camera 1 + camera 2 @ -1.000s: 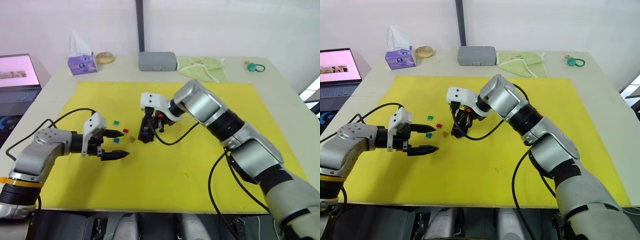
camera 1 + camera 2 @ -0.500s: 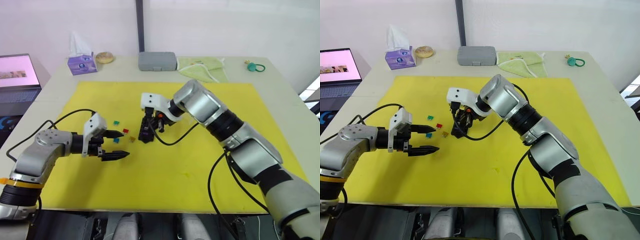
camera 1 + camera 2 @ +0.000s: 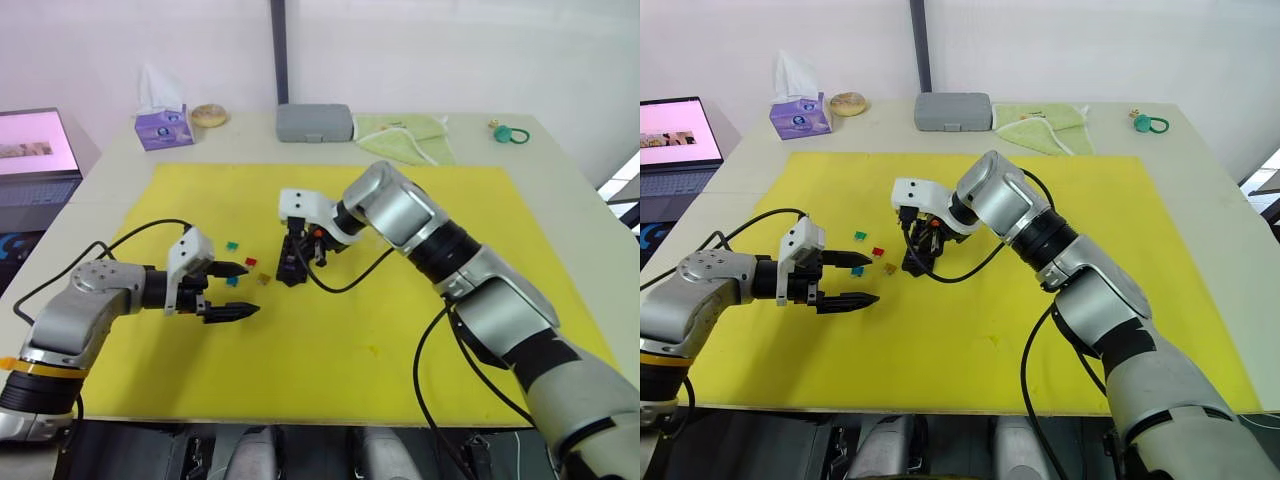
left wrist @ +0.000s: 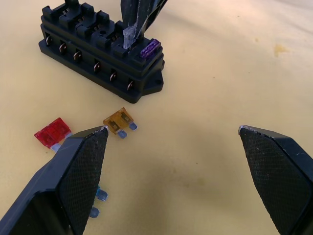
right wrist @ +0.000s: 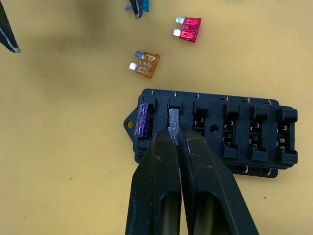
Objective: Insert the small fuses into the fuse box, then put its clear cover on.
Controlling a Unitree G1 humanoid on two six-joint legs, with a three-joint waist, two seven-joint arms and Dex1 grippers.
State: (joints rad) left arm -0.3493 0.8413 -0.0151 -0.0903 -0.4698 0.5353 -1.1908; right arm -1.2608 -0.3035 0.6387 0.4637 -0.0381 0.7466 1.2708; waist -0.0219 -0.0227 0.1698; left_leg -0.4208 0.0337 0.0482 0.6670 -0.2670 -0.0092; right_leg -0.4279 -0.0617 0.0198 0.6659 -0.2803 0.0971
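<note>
The black fuse box (image 5: 244, 142) lies on the yellow mat (image 3: 400, 330), with a purple fuse (image 5: 142, 120) seated in its end slot. My right gripper (image 5: 177, 139) is shut on a grey fuse (image 5: 174, 125), held upright at the slot beside the purple one. An orange fuse (image 5: 145, 64) and a red fuse (image 5: 189, 29) lie loose just beside the box. A green fuse (image 3: 232, 244) and a teal fuse (image 3: 231, 281) lie further left. My left gripper (image 3: 238, 290) hovers open and holds nothing, close to the teal fuse. The clear cover is out of view.
At the table's far edge stand a grey case (image 3: 314, 122), a purple tissue box (image 3: 163, 126), a green cloth (image 3: 405, 135) and a teal ring (image 3: 512, 133). A laptop (image 3: 35, 145) sits off the left side.
My right gripper has stayed almost still over the fuse box with the grey fuse. The left arm has stayed put.
</note>
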